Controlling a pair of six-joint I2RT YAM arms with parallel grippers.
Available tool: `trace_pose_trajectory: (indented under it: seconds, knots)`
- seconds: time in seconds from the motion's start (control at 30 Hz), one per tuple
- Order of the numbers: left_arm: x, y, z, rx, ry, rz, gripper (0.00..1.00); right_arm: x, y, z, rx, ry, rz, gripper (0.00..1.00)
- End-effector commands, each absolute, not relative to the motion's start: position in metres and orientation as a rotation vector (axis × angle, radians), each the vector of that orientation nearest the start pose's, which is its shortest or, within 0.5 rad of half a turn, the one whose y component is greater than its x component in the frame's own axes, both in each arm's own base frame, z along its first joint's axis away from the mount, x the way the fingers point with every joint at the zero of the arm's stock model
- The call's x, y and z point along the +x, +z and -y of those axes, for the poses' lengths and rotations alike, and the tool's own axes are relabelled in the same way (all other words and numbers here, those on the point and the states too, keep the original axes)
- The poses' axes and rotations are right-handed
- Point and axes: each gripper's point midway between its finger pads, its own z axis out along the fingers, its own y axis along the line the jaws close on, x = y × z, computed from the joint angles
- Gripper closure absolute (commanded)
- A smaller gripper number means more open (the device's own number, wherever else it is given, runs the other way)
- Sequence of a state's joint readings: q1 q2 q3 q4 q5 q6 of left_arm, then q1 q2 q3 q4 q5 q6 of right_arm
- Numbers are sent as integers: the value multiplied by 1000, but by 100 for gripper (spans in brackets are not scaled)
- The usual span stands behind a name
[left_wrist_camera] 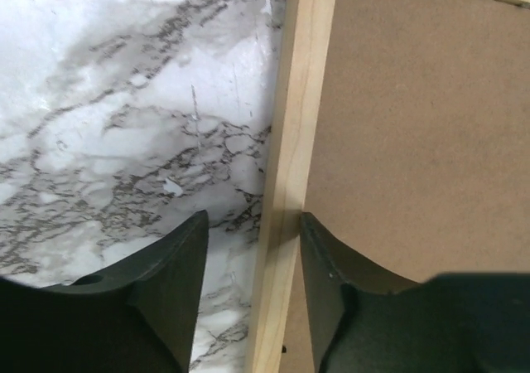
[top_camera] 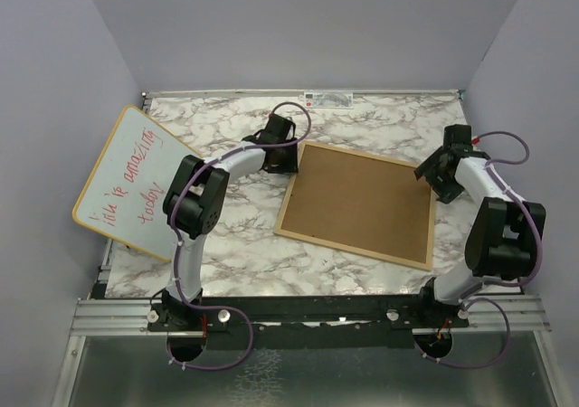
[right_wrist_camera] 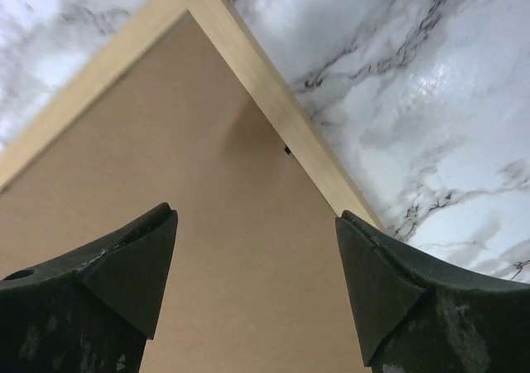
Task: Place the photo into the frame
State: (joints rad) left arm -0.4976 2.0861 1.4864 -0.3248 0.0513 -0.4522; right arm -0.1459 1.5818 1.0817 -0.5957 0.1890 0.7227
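Left jaws closing, straddling side rail of thin light-wood rectangular frame [left_wrist_camera: 302,99]; rail runs straight ahead between them. Right jaws released above brown fibreboard backing [right_wrist_camera: 207,224], frame corner ahead.

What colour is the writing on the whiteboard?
Red; the writing shows best from the top camera.

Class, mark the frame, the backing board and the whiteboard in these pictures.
frame [left_wrist_camera: 304,99], left wrist view, wooden side rail.
backing board [top_camera: 357,199], top external view, brown centre.
whiteboard [top_camera: 127,183], top external view, written face.
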Motion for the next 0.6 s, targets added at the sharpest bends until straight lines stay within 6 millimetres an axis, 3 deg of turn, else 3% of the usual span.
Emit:
trace_pose_trajectory:
  seconds: [0.0,0.3,0.37,0.57]
  knots:
    - [398,-16,244,99,-326,-2729,56,334,49,49,1138,-19,-2468,17]
    - [381,-31,222,60,-213,-2782,77,317,32,84,1252,-211,-2428,16]
    - [378,-33,216,44,-190,-2795,80,319,24,81,1253,-172,-2449,16]
    - [364,-33,194,-22,-160,-2830,85,344,11,47,1144,139,-2519,19]
